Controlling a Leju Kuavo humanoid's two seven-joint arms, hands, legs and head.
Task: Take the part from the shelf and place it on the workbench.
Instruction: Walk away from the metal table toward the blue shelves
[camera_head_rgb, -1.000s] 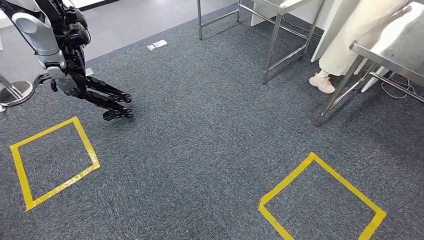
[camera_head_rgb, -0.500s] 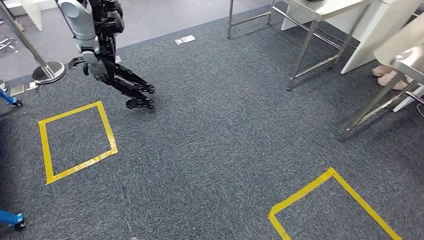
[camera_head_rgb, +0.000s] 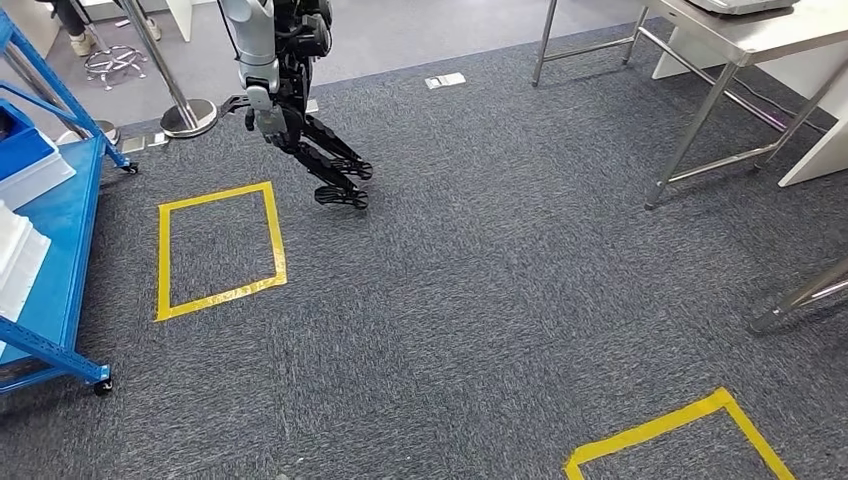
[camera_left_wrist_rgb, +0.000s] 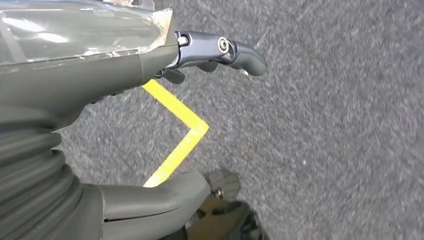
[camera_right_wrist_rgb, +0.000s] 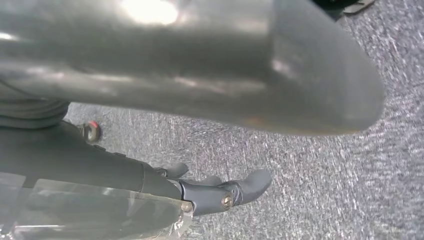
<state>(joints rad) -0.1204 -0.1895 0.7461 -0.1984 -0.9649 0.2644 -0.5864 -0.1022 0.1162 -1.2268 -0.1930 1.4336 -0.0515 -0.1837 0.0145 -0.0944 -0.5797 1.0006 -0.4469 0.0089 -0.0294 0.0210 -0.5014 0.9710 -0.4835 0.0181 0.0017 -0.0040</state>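
We have turned leftward since the earlier frames: a blue shelf (camera_head_rgb: 45, 250) holding white parts (camera_head_rgb: 15, 262) now enters at left. Our left hand (camera_head_rgb: 315, 165) hangs empty, fingers (camera_left_wrist_rgb: 235, 50) spread. Right hand (camera_right_wrist_rgb: 210, 192) likewise grips nothing, fingers loosely extended.

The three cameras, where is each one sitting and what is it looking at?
Head view: high on the robot, looking forward and down at grey carpet, a blue shelf cart, a yellow tape square and metal table legs; another robot stands at top left.
Left wrist view: behind the left hand, facing the floor and a yellow tape corner.
Right wrist view: behind the right hand, facing the carpet.
Shared: all three show the grey carpet; the head and left wrist views both show yellow tape.
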